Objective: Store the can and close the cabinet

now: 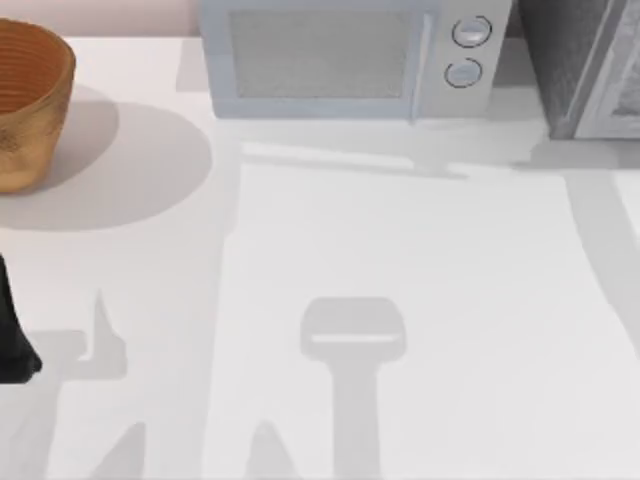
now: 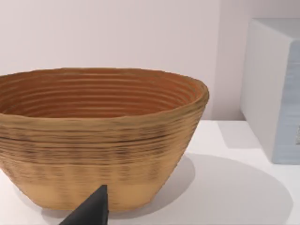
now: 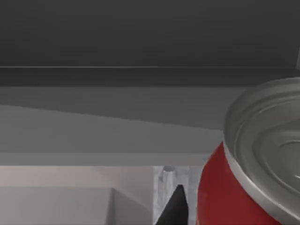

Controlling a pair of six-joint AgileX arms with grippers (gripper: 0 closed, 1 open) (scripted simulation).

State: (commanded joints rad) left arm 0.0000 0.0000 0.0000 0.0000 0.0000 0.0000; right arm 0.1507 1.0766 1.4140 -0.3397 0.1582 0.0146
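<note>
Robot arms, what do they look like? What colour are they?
Little of them shows. The left arm is a plain black, tapering shape at the table's left edge. The left gripper's finger is a dark, pointed wedge, matte and unmarked. In the right wrist view, a similar black pointed finger appears. No cables or markings are visible.

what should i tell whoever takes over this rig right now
Left gripper: parked at the table's left edge, facing the woven basket.
Right gripper: close beside the can, among dark grey cabinet panels; whether it grips the can cannot be told.
Cabinet: far right corner of the table, next to the microwave.
Done: can brought up to the cabinet.
Left: confirm the can is set inside, withdraw, close the door.
</note>
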